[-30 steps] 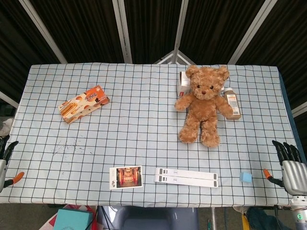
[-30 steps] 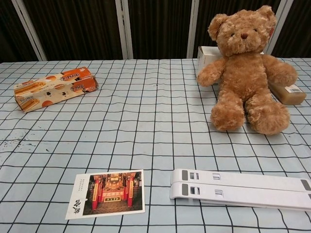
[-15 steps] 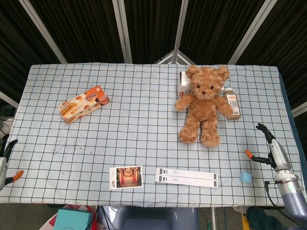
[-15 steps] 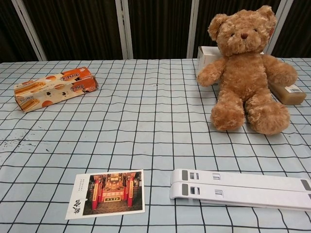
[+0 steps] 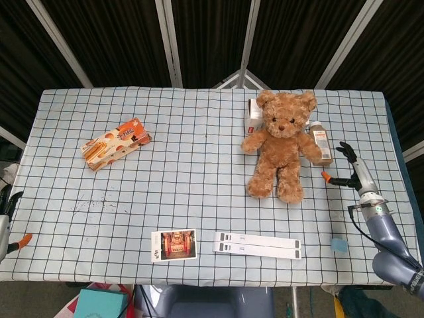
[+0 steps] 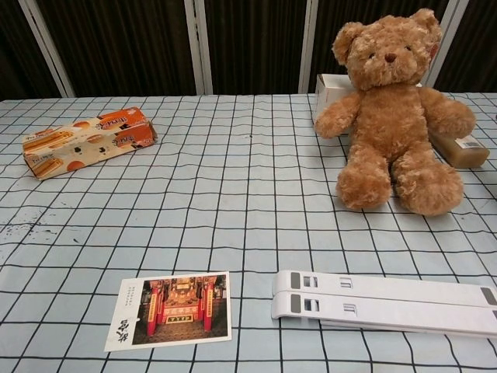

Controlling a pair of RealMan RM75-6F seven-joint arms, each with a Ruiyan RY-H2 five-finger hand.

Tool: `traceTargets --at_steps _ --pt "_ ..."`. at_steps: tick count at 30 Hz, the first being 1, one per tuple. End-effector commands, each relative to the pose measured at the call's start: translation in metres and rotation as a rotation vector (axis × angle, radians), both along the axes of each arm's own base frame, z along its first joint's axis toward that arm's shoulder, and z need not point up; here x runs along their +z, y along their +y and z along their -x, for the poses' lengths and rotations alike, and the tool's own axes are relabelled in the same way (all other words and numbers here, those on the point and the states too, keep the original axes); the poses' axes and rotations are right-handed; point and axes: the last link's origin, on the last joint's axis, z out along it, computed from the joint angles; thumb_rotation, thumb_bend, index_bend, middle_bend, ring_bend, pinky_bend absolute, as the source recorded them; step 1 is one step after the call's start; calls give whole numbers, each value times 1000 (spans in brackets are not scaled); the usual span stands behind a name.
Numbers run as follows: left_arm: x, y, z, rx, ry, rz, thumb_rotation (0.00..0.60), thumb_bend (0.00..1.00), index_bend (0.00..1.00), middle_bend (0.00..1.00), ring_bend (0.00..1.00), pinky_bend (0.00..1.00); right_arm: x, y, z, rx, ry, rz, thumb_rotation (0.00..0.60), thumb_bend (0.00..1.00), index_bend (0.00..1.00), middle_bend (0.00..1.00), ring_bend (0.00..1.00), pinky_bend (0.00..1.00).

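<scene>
We see our right hand (image 5: 352,172) lifted off the near right corner and now up along the table's right edge (image 5: 395,173), fingers spread, holding nothing, closing on the brown bottle (image 5: 320,142) at its eleven o'clock beside the teddy bear (image 5: 281,144). Our left hand (image 5: 8,218) rests off the near left corner, fingers loose, empty. Nearest us lie the postcard (image 5: 173,244) and white strips (image 5: 256,244); the middle checks stay open, snack box (image 5: 115,143) far left.

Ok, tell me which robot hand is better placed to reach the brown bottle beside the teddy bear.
The right robot hand. It is open just right of the brown bottle and teddy bear, while the left robot hand sits at the table's far left edge.
</scene>
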Motion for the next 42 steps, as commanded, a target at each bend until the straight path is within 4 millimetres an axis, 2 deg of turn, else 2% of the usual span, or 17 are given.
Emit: traceTargets --at_steps 1,6,16,25,42 --pt "1 2 1 5 4 -4 600 243 133 0 0 30 -10 -16 -4 -10 47 -13 600 291 63 120 74 0" --pt "-1 4 3 17 10 -2 600 243 133 0 0 30 -24 -28 -8 -31 64 -25 600 291 77 125 86 0" --pt "-2 7 4 29 17 -5 600 243 133 0 0 30 -42 -48 -17 -57 76 -6 600 292 219 267 177 0" --pt "-2 10 5 37 19 -4 600 243 133 0 0 30 -49 -60 -21 -83 78 39 600 291 347 373 253 0" --pt "-5 11 5 42 28 3 600 243 132 0 0 30 -55 -73 -13 -136 121 96 600 291 505 520 362 0"
